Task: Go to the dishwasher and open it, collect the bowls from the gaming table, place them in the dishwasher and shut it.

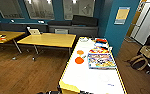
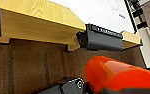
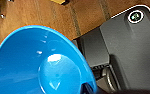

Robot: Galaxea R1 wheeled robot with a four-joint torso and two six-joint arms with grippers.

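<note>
While the robot stands at the near end of the long white-topped gaming table with a yellowish edge [image 1: 91, 77], each wrist camera has a bowl close up: a glossy orange plastic bowl [image 2: 116, 73] by the left wrist, a bright blue round plastic bowl [image 3: 41, 62] by the right. They appear to be carried, though I cannot tell whether either gripper's fingers pinch a rim or stand apart (a dark fingertip is visible inside the blue bowl's rim). Farther along the tabletop lie two more small orange bowls [image 1: 79, 60], beside colourful flat game boxes [image 1: 101, 60]. Beyond stand yellow-topped tables [image 1: 48, 39]. Such bowls look light, stiff and slick; the thin rim seems the best place to grasp.
</note>
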